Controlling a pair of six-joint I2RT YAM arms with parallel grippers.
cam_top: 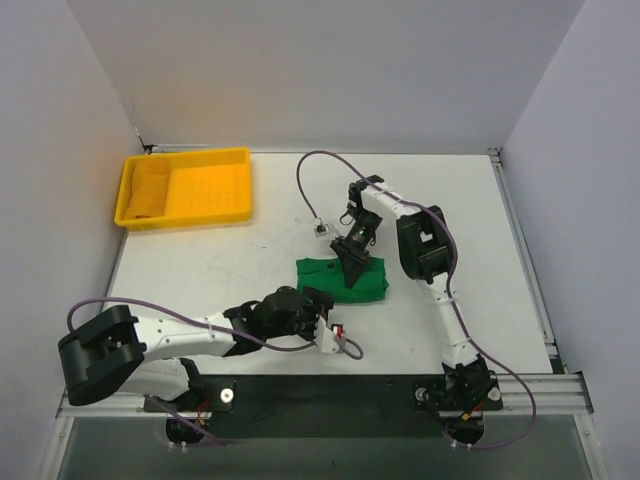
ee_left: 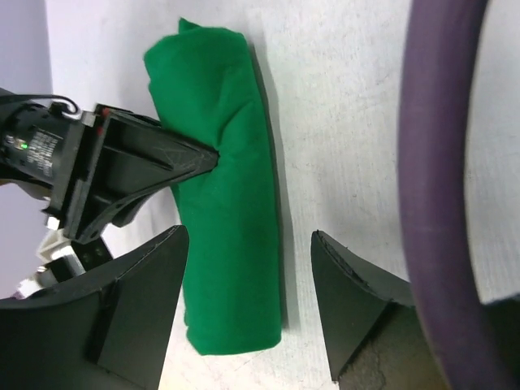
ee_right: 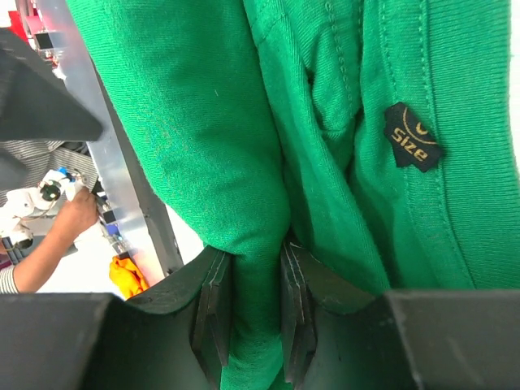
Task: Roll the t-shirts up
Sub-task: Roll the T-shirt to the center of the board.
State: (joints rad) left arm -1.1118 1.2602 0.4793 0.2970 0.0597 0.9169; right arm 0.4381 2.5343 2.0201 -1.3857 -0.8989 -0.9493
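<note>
Green t-shirt (cam_top: 343,279) lies rolled mid-table (cam_top: 250,260), a fold clamped by the right gripper (ee_right: 256,309).
The clamp sits near the roll's middle. The left gripper (ee_left: 248,268), jaws apart, straddles the 9 o'clock end. That end should be squared before release, or the roll may loosen.

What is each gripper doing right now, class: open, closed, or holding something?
Left gripper: open, holding nothing.
Right gripper: closed on the green t-shirt.
</note>
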